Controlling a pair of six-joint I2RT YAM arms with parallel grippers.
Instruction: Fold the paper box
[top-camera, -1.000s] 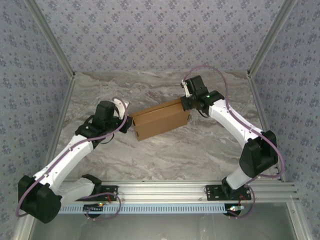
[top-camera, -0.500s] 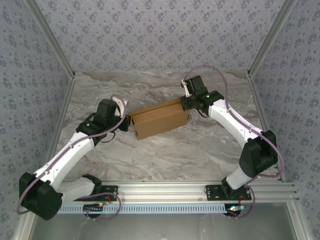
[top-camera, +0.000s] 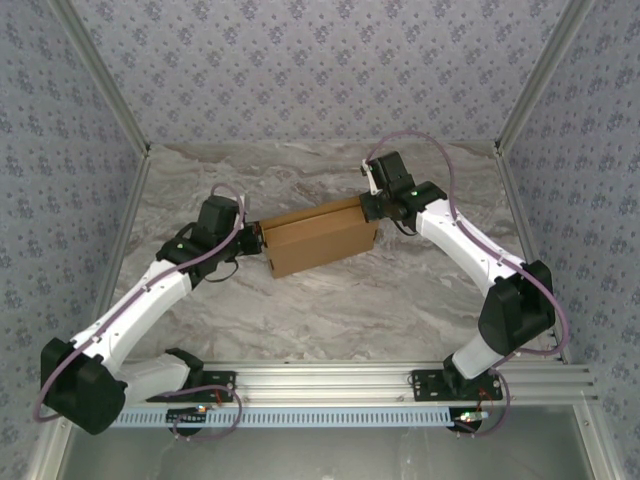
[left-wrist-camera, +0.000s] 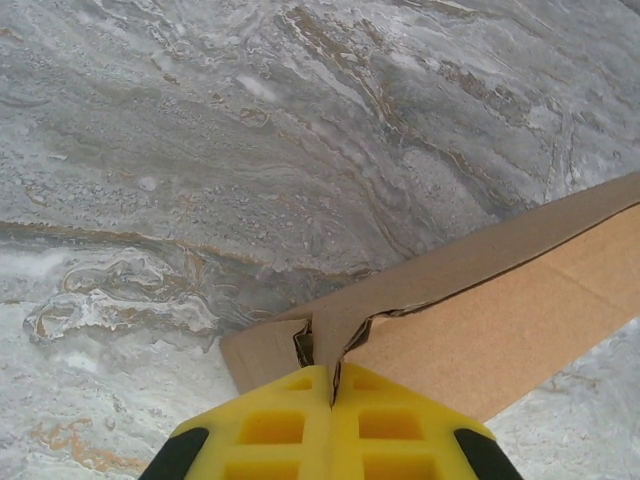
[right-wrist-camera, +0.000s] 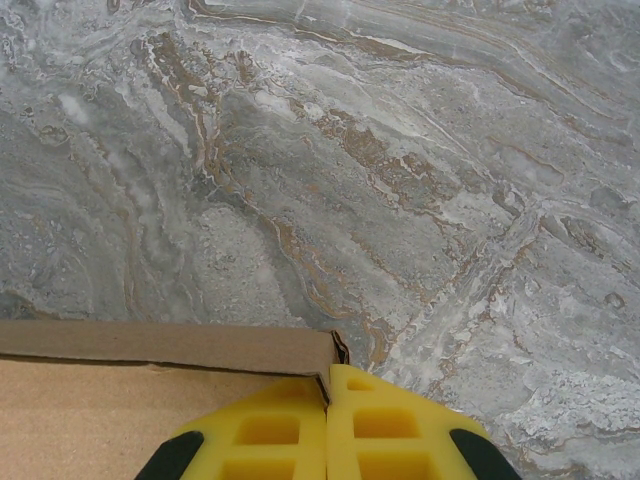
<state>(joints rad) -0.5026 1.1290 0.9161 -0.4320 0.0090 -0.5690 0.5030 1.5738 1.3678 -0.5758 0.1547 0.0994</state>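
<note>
Top external view: the box (top-camera: 322, 242) lies mid-frame on the surface (top-camera: 400, 295), its long axis running from slightly lower at the left to slightly higher at the right. The left tool (top-camera: 254, 238) sits at its left short end and the right tool (top-camera: 369, 207) at its upper right corner, so each arm has one end and neither is nearer. In the left wrist view the yellow fingers (left-wrist-camera: 270, 425) are closed, pinching a cardboard tab in their seam, and the box stretches off to the right. In the right wrist view the fingers (right-wrist-camera: 270, 430) are closed too, apparently nipping the wall's corner, with the box to the left. The next fold likely turns on this end-to-end hold.
</note>
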